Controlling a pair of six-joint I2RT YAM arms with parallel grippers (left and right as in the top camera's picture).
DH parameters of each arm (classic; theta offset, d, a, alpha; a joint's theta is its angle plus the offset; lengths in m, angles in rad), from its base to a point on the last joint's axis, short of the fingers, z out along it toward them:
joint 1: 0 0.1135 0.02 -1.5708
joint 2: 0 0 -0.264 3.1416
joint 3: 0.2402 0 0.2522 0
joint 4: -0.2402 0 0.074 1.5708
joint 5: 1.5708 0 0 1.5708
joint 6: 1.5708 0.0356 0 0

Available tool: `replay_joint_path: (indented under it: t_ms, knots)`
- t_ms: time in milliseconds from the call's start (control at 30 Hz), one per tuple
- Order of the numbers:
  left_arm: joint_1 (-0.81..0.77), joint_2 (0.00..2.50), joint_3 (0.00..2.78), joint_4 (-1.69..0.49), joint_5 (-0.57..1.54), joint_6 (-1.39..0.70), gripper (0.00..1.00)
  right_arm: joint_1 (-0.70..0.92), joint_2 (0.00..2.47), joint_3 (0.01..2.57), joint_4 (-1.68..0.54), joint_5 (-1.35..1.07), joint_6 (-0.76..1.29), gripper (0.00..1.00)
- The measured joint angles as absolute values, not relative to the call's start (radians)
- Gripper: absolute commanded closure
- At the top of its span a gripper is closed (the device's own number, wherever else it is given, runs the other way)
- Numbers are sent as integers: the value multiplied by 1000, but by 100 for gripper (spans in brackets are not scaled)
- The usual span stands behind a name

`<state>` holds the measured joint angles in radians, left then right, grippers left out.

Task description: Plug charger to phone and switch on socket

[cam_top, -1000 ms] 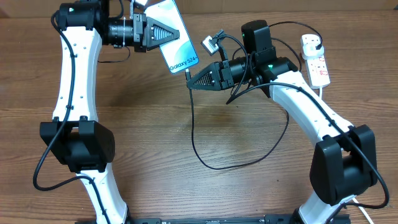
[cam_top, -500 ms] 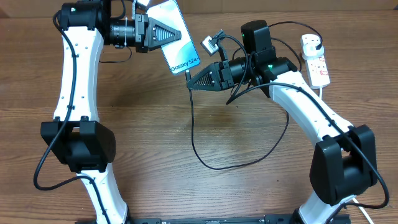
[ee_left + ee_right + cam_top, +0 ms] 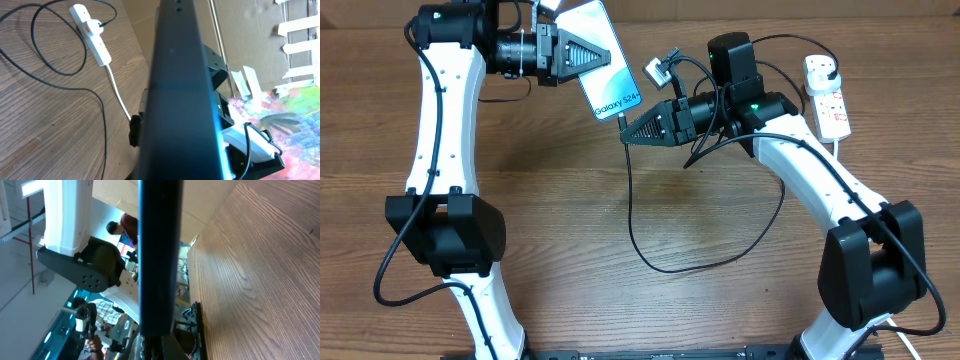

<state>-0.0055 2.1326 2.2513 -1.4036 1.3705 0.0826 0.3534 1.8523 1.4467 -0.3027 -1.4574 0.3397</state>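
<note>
Above the counter, overhead: the left fingers clamp the phone, its long axis slanting down toward the right fingers, which pinch the charger tip just beside its lower end. Left wrist: the socket lies well apart. Right wrist: a dark edge, likely the phone, straight ahead.

Table: brown wood-grain top, evenly lit. Behind its far edge, a tan cardboard panel w/ white tape strips stuck across it; below that, a multicolour painted sheet at lower rt of left wrist view. Right wrist view, past table edge: open room w/ bright light top left and a person in dark red top; rest too blurred to ID.
</note>
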Motion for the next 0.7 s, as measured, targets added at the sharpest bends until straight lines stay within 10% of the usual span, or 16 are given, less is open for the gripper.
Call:
replay_joint_path:
  t_ms: [700]
  knots:
    - [-4, 2133, 2252, -1478, 1361, 166, 96, 353, 1852, 1432, -228, -1465, 415, 96]
